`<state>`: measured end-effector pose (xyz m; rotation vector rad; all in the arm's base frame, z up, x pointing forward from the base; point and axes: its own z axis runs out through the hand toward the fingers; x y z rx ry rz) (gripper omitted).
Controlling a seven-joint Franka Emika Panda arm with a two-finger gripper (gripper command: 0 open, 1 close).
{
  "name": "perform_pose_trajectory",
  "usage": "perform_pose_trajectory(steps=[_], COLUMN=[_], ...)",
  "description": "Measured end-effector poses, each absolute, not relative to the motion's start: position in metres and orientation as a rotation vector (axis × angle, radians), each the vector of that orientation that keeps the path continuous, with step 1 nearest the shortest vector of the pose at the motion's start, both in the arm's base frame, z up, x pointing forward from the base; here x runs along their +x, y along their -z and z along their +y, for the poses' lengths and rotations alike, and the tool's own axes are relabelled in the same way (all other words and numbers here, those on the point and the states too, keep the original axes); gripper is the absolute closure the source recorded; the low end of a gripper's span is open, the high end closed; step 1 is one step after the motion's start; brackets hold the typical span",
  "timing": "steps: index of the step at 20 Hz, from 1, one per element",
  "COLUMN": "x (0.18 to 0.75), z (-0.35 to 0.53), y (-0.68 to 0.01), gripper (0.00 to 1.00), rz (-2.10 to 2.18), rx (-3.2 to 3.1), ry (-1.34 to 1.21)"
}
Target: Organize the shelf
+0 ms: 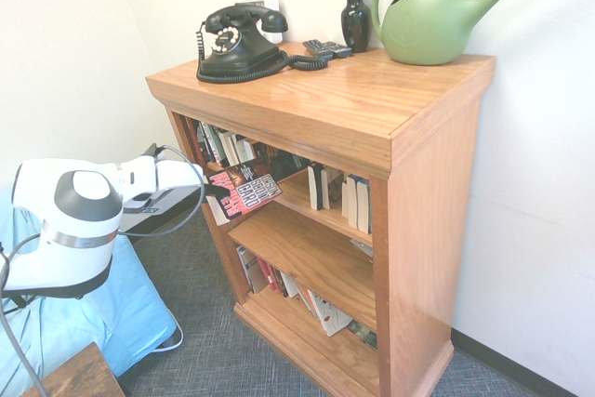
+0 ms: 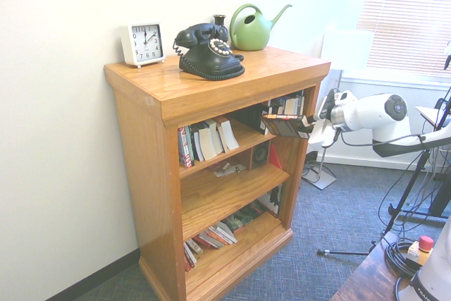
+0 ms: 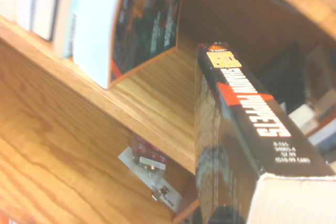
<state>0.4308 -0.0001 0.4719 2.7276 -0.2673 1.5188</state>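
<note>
My gripper's clamped on the paperback – held by one end, so it could pivot if the far end clips upright books. Shelf's right ahead – top overhang may snag a high entry.

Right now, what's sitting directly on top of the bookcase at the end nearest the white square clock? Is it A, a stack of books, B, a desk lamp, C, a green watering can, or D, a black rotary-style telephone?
D: the black telephone stands right beside the white clock on the bookcase's top.
</note>
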Motion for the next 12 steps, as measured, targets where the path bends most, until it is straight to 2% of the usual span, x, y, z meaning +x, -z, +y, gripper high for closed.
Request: perform_pose_trajectory(steps=[4,12], x=[0.465,0.487], z=[0.014,0.035], y=[-0.456,-0.434], gripper=[1.0,1.0], rz=[-0.273,-0.357], rx=[2.741,2.823], ry=[-1.518,-1.525])
